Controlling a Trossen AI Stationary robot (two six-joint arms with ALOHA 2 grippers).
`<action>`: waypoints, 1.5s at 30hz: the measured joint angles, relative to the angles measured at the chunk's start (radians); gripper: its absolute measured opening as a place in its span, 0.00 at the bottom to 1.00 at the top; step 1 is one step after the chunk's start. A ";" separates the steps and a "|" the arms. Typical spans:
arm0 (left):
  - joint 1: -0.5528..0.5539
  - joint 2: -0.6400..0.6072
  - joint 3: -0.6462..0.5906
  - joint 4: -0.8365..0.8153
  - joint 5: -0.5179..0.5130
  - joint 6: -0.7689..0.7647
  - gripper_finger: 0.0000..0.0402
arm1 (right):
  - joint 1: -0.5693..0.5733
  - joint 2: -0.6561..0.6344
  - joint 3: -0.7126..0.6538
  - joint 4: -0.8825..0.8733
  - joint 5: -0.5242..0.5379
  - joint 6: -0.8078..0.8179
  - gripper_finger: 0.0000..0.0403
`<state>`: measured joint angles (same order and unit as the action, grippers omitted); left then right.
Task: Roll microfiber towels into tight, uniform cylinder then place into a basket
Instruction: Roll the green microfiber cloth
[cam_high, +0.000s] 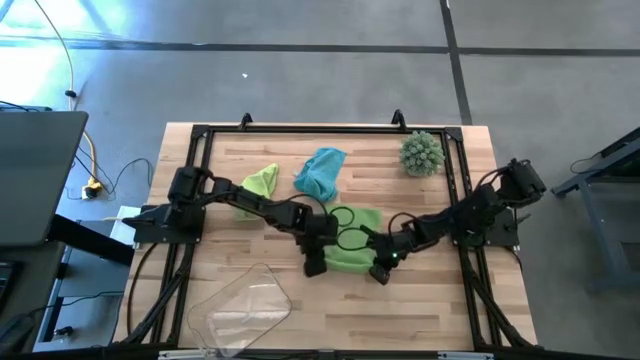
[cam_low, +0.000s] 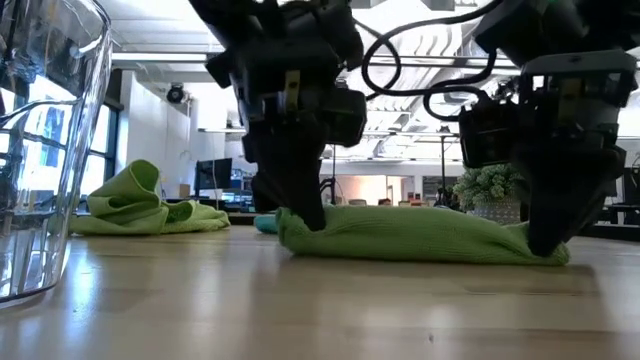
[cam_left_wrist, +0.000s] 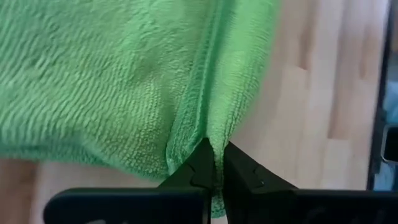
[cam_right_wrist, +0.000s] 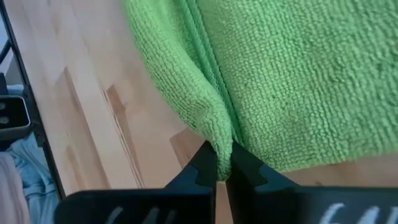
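A lime green towel (cam_high: 357, 243) lies at mid-table, seen in the low view as a low bunched strip (cam_low: 420, 235) resting on the wood. My left gripper (cam_high: 316, 262) is shut on its near left end, and my right gripper (cam_high: 381, 272) is shut on its near right end. A second lime towel (cam_high: 258, 185) lies crumpled at the far left, with a teal towel (cam_high: 322, 172) beside it. The clear basket (cam_high: 245, 305) stands at the near left edge. My left gripper pinches a hemmed fold at the towel's near left end (cam_left_wrist: 208, 138) between its two fingertips (cam_left_wrist: 200, 163), slanting down from above. The end is gathered into a crease at the tips, and the towel lies on the table (cam_low: 300, 228). My right gripper pinches a bunched fold at the towel's near right end (cam_right_wrist: 221, 134) between its two fingertips (cam_right_wrist: 244, 163), slanting down from above. The cloth is puckered at the tips, with several layers drawn together. That end rests on the table (cam_low: 545, 250).
A spiky grey-green ball (cam_high: 421, 153) sits at the far right corner. A black frame rail (cam_high: 300, 128) runs around the table top. Bare wood lies at the near right, in front of the towel (cam_high: 430, 310). The basket's clear wall (cam_low: 45, 150) fills the low view's left.
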<state>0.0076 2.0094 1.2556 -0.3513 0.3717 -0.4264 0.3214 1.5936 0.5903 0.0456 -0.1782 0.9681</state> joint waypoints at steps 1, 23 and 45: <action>0.007 0.000 0.000 -0.007 -0.008 -0.024 0.01 | -0.004 0.000 0.000 0.000 -0.002 0.007 0.00; -0.088 0.025 0.002 0.026 -0.169 -0.213 0.01 | -0.046 -0.003 0.002 -0.035 -0.065 -0.034 0.00; -0.086 0.057 0.002 0.076 -0.194 -0.235 0.01 | -0.007 -0.260 -0.002 -0.371 -0.070 -0.174 0.29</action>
<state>-0.0780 2.0663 1.2575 -0.2749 0.1776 -0.6612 0.3142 1.3332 0.5880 -0.3255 -0.2485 0.7939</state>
